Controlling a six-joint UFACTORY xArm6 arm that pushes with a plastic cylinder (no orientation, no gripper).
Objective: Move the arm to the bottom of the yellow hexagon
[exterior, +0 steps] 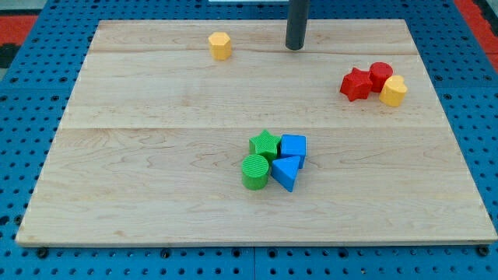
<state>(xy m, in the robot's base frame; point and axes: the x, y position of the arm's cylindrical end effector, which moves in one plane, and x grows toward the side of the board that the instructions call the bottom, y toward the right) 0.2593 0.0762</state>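
Observation:
The yellow hexagon (220,45) stands near the view's top, left of centre, on the wooden board (156,155). My tip (294,47) comes down as a dark rod from the view's top edge. It rests on the board to the right of the yellow hexagon, at about the same height in the view, and apart from it by roughly two block widths. It touches no block.
A red star (355,84), a red round block (380,75) and a yellow heart-shaped block (394,91) cluster at the view's right. A green star (265,143), green cylinder (254,171), blue cube (293,146) and blue triangle (285,173) cluster at centre.

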